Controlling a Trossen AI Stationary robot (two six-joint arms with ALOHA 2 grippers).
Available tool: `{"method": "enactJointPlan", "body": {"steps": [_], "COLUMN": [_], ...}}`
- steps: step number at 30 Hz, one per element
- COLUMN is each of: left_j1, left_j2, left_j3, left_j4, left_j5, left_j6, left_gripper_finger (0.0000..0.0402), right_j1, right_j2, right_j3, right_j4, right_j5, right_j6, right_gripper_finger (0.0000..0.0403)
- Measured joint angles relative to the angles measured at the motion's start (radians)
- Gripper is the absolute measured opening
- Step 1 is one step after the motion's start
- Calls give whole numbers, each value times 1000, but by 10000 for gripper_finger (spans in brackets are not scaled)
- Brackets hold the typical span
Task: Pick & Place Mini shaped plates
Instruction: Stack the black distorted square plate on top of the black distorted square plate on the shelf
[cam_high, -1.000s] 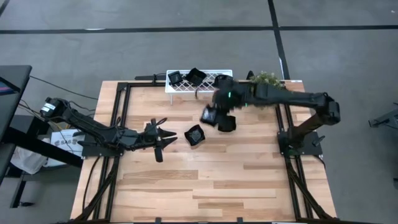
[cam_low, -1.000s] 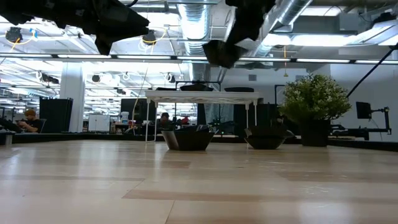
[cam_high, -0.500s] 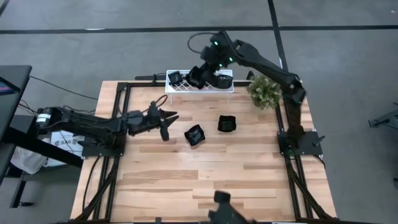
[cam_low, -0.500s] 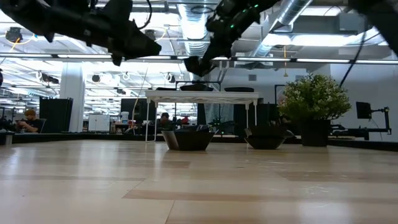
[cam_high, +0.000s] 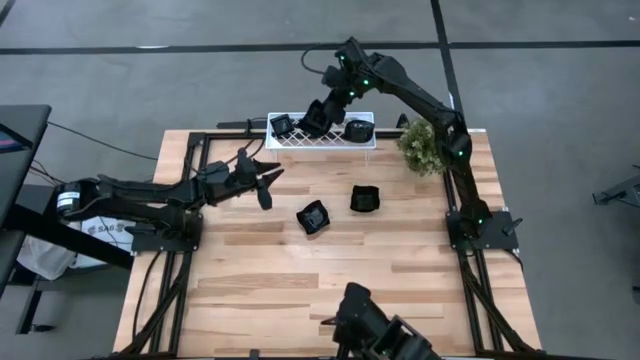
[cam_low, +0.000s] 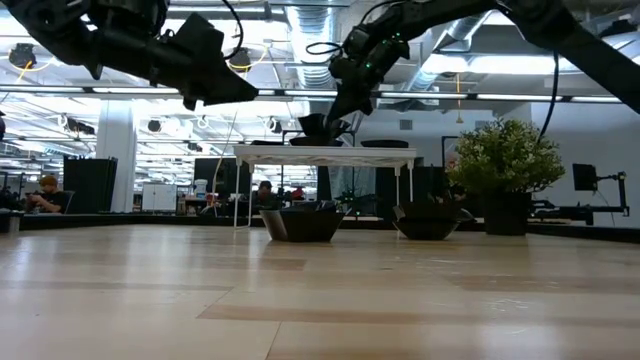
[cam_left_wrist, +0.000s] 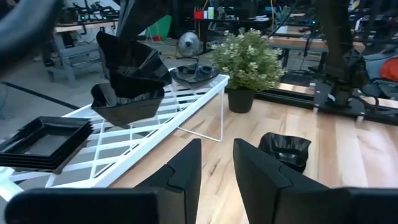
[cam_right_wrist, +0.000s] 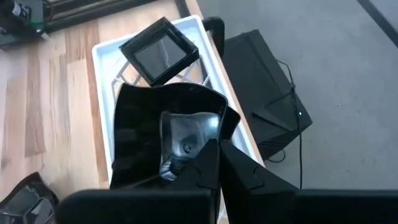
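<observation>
My right gripper (cam_right_wrist: 211, 163) is shut on a deep black angular mini plate (cam_right_wrist: 155, 118) and holds it over the white lattice rack (cam_high: 320, 140) at the table's far edge. Under it, a second deep plate (cam_left_wrist: 124, 104) stands on the rack. A flat square plate (cam_right_wrist: 158, 50) lies on the rack's left end and another dish (cam_high: 358, 130) on its right end. Two deep plates (cam_high: 313, 217) (cam_high: 365, 199) rest on the table. My left gripper (cam_high: 264, 186) hovers open left of them, holding nothing. My right gripper pinches the plate's wall at the rim (cam_right_wrist: 200, 146) on the side toward the wrist, apparently with one finger inside and one outside. The fingers slant down from the far right. The plate hangs tilted; whether it touches the plate below I cannot tell.
A potted plant (cam_high: 425, 145) stands at the far right, beside the rack. A dark object (cam_high: 375, 330) juts in over the table's near edge. Bare wood lies between the two table plates and the near edge.
My right gripper has carried its plate from above the table's middle toward the far edge, and it now hangs over the rack. My left gripper has swung toward the far edge, its gap unchanged. The dark object has come into view at the near edge.
</observation>
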Motion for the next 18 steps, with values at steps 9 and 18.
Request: {"method": "enactJointPlan", "body": {"steps": [9, 18], "left_j1": [4, 4], "left_j2": [0, 0], "left_j3": [0, 0], "left_j4": [12, 16], "left_j5": [3, 3], "left_j6": [36, 47], "left_gripper_finger": [95, 95], "right_j1": [24, 46], "right_j2": [0, 0], "right_j3": [0, 0], "right_j4": [21, 27], "right_j5": [-2, 6], "right_j6": [45, 55], "right_gripper_finger": [0, 40]}}
